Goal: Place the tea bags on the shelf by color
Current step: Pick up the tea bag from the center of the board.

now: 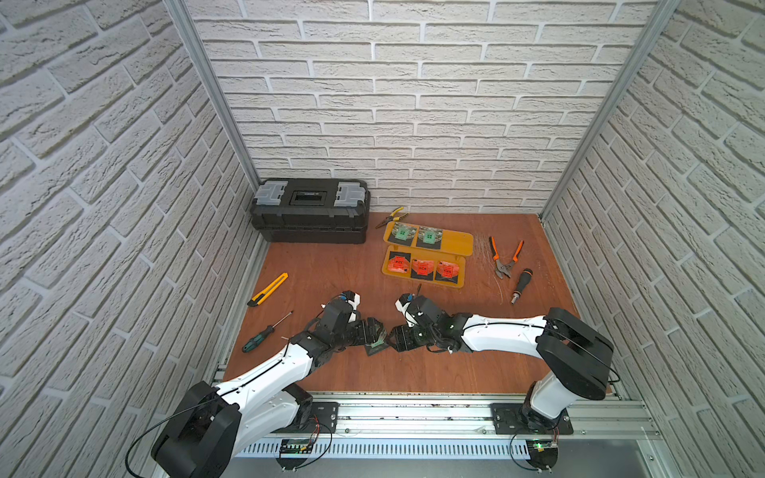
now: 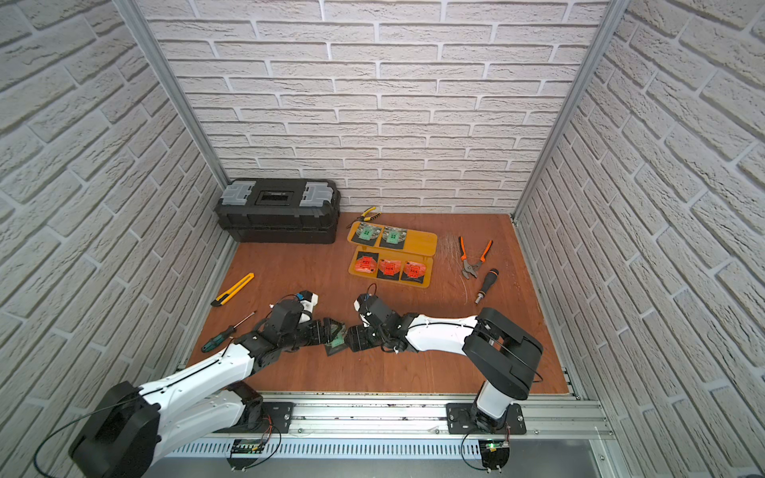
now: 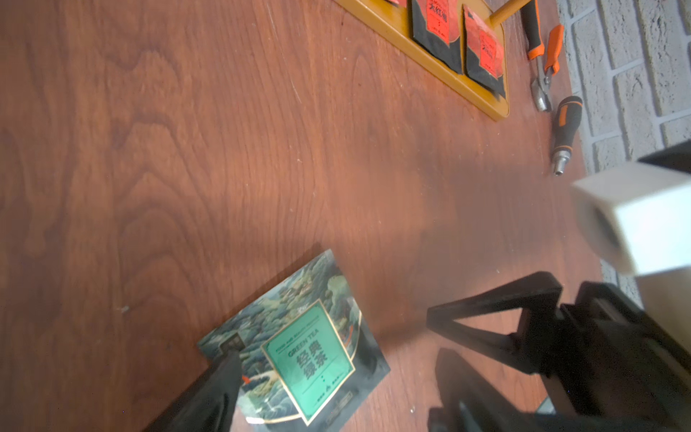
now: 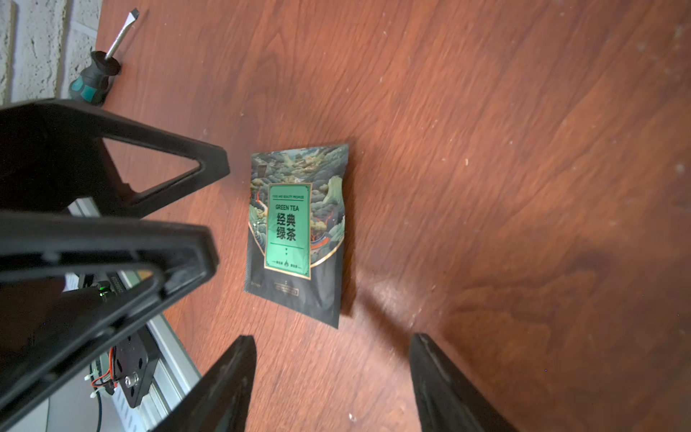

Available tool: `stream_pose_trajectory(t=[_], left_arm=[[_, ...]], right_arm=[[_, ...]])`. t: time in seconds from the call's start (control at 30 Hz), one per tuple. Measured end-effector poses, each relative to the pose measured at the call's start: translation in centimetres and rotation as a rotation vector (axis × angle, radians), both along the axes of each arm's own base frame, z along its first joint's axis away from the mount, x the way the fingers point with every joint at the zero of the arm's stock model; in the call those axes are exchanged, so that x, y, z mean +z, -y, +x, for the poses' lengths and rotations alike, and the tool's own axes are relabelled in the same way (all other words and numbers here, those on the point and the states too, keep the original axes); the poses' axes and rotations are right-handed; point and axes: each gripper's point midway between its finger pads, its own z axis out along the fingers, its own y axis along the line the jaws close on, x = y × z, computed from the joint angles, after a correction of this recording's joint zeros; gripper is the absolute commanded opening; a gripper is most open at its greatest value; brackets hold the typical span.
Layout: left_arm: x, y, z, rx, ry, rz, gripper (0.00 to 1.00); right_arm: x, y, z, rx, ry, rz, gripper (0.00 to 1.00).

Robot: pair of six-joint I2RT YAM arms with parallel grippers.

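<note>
Green tea bag flat, left tool open

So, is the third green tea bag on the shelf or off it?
Off it: the green tea bag lies label-up on the table; the shelf's top tier holds only two green ones.

Pale grey-white brick-pattern walls close in the back and both sides, perhaps moulded panels rather than real brick. Silver metal posts run up the two back corners. The tabletop is reddish-brown wood grain under soft, even light, with a silver metal rail along its near edge.
</note>
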Motion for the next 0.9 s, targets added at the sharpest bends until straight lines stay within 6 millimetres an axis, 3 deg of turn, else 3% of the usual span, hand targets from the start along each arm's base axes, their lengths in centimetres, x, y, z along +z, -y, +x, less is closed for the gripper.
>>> stream_pose_trajectory(t=[0.33,0.9], left_arm=[[-1.1,-0.2,-0.4,0.007,-0.036,0.009,0.76],[-2.2,-0.3,-0.5,0.008,-0.055,0.020,0.74]], right_arm=[[-0.8,0.0,0.3,-0.010,-0.046,0.014,0.59],[-1.1,-0.8,1.0,-0.002,-0.068,0.043,0.52]])
